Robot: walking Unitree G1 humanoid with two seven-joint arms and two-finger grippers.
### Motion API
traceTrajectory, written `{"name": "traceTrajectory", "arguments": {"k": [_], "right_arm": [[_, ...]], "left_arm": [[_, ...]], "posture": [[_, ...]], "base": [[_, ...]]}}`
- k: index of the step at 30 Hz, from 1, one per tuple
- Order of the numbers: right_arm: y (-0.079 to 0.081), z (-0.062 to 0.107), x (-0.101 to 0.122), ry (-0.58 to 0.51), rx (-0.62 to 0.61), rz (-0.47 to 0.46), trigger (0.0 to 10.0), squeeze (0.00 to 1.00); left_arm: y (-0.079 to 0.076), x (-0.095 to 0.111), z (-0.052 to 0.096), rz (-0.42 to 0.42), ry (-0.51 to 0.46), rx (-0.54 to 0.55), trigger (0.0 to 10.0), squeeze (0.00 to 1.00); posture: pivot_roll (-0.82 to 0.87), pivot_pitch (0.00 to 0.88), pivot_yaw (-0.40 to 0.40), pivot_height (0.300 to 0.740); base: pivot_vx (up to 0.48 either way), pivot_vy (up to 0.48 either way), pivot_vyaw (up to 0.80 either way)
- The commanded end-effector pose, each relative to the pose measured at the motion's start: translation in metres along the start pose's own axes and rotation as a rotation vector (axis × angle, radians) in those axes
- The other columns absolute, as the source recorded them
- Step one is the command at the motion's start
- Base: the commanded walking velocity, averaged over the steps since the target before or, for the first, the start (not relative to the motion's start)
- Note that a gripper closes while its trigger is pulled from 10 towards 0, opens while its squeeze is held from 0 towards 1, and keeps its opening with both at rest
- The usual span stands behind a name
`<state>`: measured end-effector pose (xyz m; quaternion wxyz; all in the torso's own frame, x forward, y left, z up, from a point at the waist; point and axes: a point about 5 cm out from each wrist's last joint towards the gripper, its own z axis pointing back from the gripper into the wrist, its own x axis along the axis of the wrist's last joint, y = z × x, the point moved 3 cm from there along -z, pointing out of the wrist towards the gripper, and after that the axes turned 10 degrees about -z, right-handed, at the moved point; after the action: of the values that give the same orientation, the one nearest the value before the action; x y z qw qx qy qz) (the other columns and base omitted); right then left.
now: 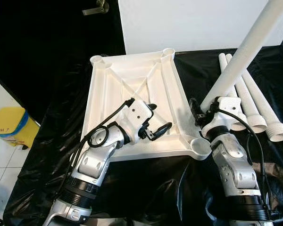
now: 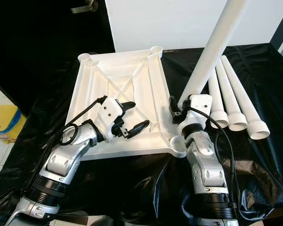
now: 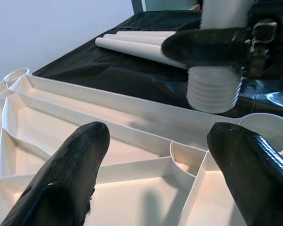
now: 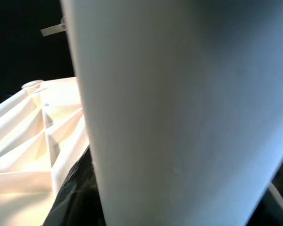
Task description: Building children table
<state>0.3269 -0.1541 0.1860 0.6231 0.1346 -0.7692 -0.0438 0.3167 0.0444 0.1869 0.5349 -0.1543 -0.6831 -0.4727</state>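
One white tabletop lies upside down, ribbed underside up, on a counter draped in black cloth. Four round sockets sit at its corners; the one at 5 o'clock is nearest the right arm, two more show at 11 and 1 o'clock, and the fourth, at 7 o'clock, is hidden behind the left arm.

There are four white legs in all. Three spare legs lie side by side, touching, on the cloth at 3 o'clock of the tabletop, their threaded ends toward the robot. The fourth leg is grasped by the right end effector, clenched around it near its threaded lower end; it tilts up toward 1 o'clock and is cut off by the picture edge. In the left wrist view its threaded end hangs just above and beside the socket, not in it.

The left end effector hovers over the tabletop's near ribs with its fingers spread wide, released and holding nothing.

A yellow box sits on the floor at 9 o'clock, partly cut off.
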Motion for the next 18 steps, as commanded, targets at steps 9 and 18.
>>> {"name": "traceTrajectory", "arguments": {"k": [9, 18], "right_arm": [[0.0104, 0.0008, 0.0026, -0.008, 0.039, 0.001, 10.0, 0.00], [0.0126, 0.0008, 0.0023, -0.006, 0.046, 0.002, 10.0, 0.00]], "left_arm": [[0.0005, 0.0040, 0.0071, 0.014, 0.006, 0.031, 10.0, 0.00], [0.0012, 0.0042, 0.0089, 0.017, 0.010, 0.031, 10.0, 0.00]], "posture": [[-0.17, 0.122, 0.062, 0.740], [-0.17, 0.119, 0.067, 0.740]], "base": [[0.000, 0.000, 0.00], [0.000, 0.000, 0.00]]}}
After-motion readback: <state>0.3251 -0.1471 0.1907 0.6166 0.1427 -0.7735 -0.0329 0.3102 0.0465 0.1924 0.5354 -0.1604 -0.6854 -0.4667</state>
